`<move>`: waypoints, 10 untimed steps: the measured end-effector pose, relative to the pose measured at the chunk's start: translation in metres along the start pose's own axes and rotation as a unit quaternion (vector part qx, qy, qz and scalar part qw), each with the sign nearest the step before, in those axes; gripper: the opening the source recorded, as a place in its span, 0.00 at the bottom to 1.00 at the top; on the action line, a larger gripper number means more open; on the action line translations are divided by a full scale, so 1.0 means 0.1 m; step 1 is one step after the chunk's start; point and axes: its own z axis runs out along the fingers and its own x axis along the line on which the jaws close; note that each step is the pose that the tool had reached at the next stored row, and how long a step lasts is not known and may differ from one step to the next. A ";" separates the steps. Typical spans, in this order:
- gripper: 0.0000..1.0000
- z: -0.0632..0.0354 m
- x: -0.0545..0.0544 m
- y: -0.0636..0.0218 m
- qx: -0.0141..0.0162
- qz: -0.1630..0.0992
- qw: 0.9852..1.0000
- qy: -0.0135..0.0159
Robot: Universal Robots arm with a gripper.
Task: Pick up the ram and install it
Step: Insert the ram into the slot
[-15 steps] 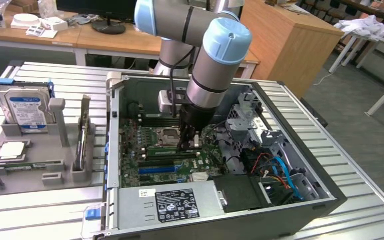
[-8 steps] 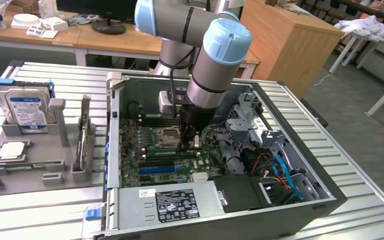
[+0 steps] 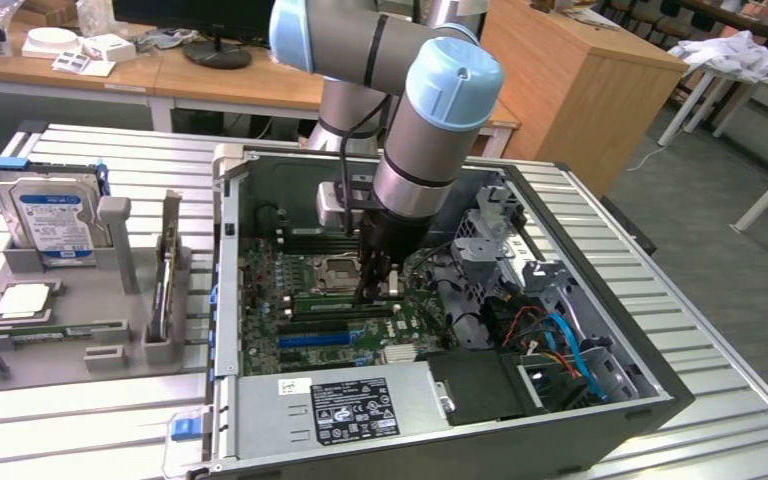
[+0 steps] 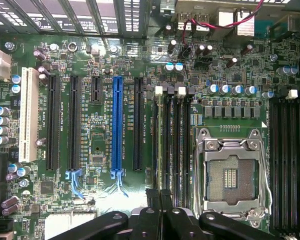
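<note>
Open computer case (image 3: 651,395) lying on a slatted metal table (image 3: 91,160), with one robot arm reaching in.

(a) The end effector (image 3: 387,290) is inside the case, just beside the empty processor socket (image 4: 232,175). Its fingers (image 4: 153,196) are drawn narrow, tips together, over one end of the ram (image 4: 166,145). The ram stands edge-up in a memory slot next to the socket. Whether the tips pinch it or merely rest on it cannot be told.

(b) Expansion slots on the motherboard (image 4: 97,145), counted: one white (image 4: 27,115), one blue (image 4: 117,125), three long black and one short black. The white lettering printed between them is too small to read.

(c) A grey tray (image 3: 37,365) on the exterior view's left holds one hard drive (image 3: 48,215) standing upright, one square silver processor chip (image 3: 27,300), one thin green board (image 3: 57,328) lying in a groove and one thin board on edge (image 3: 164,280). The text on the drive's blue label is illegible.

(d) The power supply (image 3: 357,405) carries one black-and-white label, its print unreadable.
</note>
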 end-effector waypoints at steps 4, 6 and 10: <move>0.12 0.006 0.00 0.000 0.000 0.000 1.000 0.000; 0.12 0.010 0.00 -0.001 0.000 0.000 1.000 0.000; 0.12 0.026 0.00 -0.001 0.000 0.000 1.000 0.000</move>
